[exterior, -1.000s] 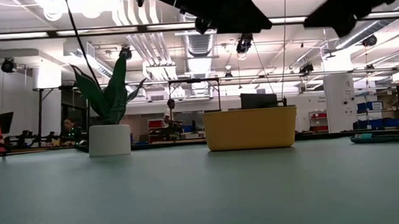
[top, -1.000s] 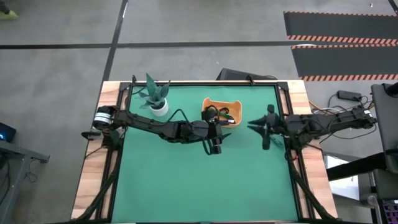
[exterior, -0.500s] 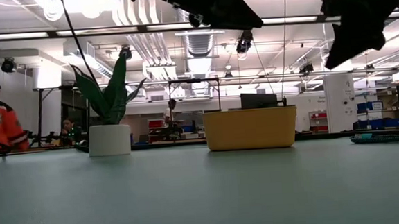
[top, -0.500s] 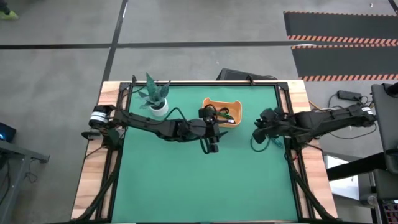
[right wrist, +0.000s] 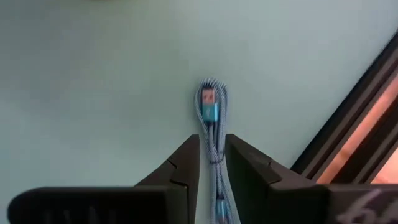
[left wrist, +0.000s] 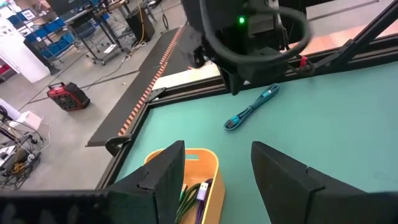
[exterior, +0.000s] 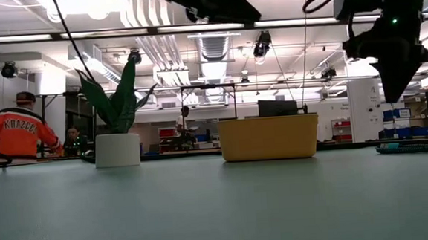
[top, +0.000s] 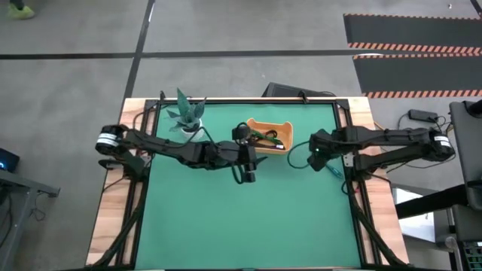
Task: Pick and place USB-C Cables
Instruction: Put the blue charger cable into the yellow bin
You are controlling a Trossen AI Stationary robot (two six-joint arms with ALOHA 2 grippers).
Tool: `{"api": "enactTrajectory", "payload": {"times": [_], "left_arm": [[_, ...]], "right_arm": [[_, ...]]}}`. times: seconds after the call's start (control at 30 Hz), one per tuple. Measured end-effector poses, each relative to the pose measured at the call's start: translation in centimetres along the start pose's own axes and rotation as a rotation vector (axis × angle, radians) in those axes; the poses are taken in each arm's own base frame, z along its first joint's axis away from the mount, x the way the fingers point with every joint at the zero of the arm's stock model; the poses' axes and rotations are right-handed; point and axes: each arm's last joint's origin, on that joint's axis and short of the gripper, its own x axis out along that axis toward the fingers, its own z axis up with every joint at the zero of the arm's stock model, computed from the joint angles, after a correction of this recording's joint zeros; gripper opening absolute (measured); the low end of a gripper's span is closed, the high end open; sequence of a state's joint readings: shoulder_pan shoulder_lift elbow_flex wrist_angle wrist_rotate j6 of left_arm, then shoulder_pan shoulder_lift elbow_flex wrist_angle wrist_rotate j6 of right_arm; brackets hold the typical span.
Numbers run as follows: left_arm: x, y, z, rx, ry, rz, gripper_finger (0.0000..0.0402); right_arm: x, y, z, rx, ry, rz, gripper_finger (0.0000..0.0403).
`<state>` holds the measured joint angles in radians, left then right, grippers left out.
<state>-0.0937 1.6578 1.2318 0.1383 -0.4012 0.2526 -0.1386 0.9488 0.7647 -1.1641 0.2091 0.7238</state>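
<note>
The teal cable bundle [top: 334, 170] lies flat on the green mat near the table's right edge, also seen in the left wrist view [left wrist: 252, 109] and in the right wrist view [right wrist: 211, 118]. My right gripper [top: 316, 158] hangs above it, pointing down, well clear of the table in the low view [exterior: 397, 94]; its fingers stand a narrow gap apart. The orange tray [top: 269, 125] holds a green cable [left wrist: 189, 193] and a dark blue one [left wrist: 202, 194]. My left gripper [top: 250, 177] hovers open on the tray's near side.
A potted plant [top: 188, 117] stands on the mat at the far left of the tray. Black frame rails [top: 348, 150] run along the table's right side, close to the teal cable. The near half of the mat [top: 241, 226] is bare. People show in the room behind.
My right gripper has swung from pointing toward the near edge to pointing down and has come lower, a little toward the table's right, over the teal cable. My left gripper has drawn back slightly toward the table's left and risen. The cables have stayed put.
</note>
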Motion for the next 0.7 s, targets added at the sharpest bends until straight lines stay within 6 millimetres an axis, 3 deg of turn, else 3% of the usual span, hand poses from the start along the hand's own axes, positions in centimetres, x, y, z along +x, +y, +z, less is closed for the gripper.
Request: {"api": "enactTrajectory", "payload": {"times": [0.3,0.7], "left_arm": [[-3.9,1.5,-0.9,-0.037,-0.062,0.016,0.0171],[-8.3,3.0,-2.6,-0.117,-0.247,0.062,0.0171]], "right_arm": [[1.6,0.0,1.0,-0.021,0.165,0.029,0.0120],[5.0,1.3,2.0,-0.100,0.330,-0.071,0.0195]]}}
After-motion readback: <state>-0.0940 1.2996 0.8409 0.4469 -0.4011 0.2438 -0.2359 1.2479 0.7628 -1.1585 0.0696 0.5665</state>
